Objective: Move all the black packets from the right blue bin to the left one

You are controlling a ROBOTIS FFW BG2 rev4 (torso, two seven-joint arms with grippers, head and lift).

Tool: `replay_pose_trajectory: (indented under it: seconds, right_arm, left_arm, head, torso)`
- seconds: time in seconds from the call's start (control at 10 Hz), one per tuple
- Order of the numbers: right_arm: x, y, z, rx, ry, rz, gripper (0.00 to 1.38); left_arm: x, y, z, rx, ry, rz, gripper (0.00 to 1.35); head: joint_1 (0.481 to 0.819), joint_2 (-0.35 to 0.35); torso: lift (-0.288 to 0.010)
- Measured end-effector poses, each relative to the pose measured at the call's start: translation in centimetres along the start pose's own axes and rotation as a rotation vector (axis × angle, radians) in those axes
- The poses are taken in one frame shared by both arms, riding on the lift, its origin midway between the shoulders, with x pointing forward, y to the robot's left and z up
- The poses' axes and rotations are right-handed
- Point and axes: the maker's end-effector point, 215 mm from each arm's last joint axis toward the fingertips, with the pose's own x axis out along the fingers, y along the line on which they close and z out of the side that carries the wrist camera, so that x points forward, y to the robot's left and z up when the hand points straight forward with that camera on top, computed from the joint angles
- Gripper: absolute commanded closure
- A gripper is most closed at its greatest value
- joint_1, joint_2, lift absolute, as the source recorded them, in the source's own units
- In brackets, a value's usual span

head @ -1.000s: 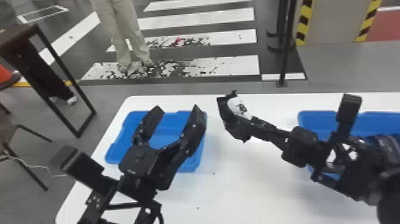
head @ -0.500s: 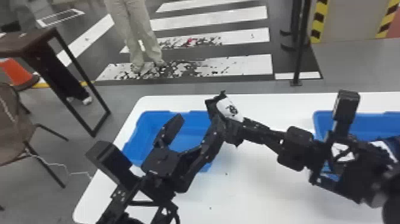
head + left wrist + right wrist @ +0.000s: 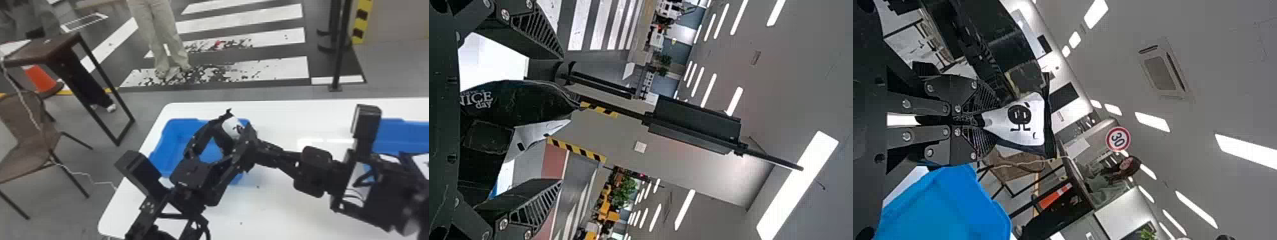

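Note:
In the head view, my left gripper (image 3: 233, 130) stands open over the left blue bin (image 3: 169, 143), its fingers around the black packet (image 3: 232, 127) with a white printed face. From the right, my right gripper (image 3: 255, 145) reaches the same packet. The right wrist view has that right gripper (image 3: 987, 120) shut on one end of the packet (image 3: 1023, 117). Between the spread fingers of the left gripper (image 3: 561, 120) lies the packet's dark side (image 3: 516, 102) in the left wrist view. The right blue bin (image 3: 399, 134) is partly hidden behind the right arm.
Both bins stand on a white table (image 3: 281, 207). Both arms cross close together above it near the left bin. Beyond the table's left edge are a brown chair (image 3: 28, 137) and a dark side table (image 3: 48, 48). A black post (image 3: 340, 48) stands behind.
The packet has come up to the left gripper and is now between its fingers. The right gripper, still holding the packet, has moved left over the left bin. The head view has turned leftward.

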Motion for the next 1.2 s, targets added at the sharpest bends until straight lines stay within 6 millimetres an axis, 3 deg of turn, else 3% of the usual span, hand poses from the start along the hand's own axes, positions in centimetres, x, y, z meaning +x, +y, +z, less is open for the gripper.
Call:
replay_pose_trajectory:
  seconds: [0.1, 0.4, 0.6, 0.7, 0.9, 1.0, 1.1, 1.2]
  right_arm:
    - [0.1, 0.2, -0.2, 0.004, 0.003, 0.006, 1.09]
    - [0.1, 0.1, -0.1, 0.008, -0.004, 0.005, 1.09]
    - [0.0, -0.2, 0.0, 0.007, -0.01, -0.001, 1.07]
    - [0.0, -0.3, 0.0, 0.003, -0.012, -0.003, 0.9]
    - [-0.3, -0.6, 0.2, -0.005, -0.028, -0.013, 0.09]
    - [-0.5, -0.9, 0.1, -0.013, -0.031, -0.023, 0.06]
    - [-1.0, -1.4, 0.4, -0.027, -0.04, -0.041, 0.12]
    - [-1.8, -2.0, 0.7, -0.034, -0.054, -0.062, 0.11]
  left_arm:
    - [0.0, 0.1, 0.0, 0.003, 0.001, 0.002, 1.24]
    - [-0.3, 0.9, -0.8, 0.018, 0.035, 0.022, 1.22]
    - [-0.3, 1.0, 0.2, 0.059, 0.014, 0.03, 1.22]
    - [-0.3, 1.1, 0.5, 0.064, 0.004, 0.038, 1.22]
    - [-0.4, 1.7, 1.3, 0.074, -0.019, 0.058, 1.22]
    - [-0.4, 2.3, 1.8, 0.086, -0.031, 0.077, 1.22]
    - [-0.3, 3.6, 1.8, 0.109, -0.035, 0.111, 1.22]
    - [0.3, 5.5, 0.8, 0.143, -0.028, 0.148, 1.22]
  head:
    - [0.695, 0.35]
    - [0.695, 0.35]
    - [0.695, 0.35]
    - [0.695, 0.35]
    - [0.695, 0.35]
    - [0.695, 0.35]
    - [0.695, 0.35]
    - [0.695, 0.35]
  torso:
    - [-0.14]
    - [-0.14]
    - [-0.14]
    - [-0.14]
    - [-0.14]
    - [-0.14]
    - [-0.14]
    - [-0.14]
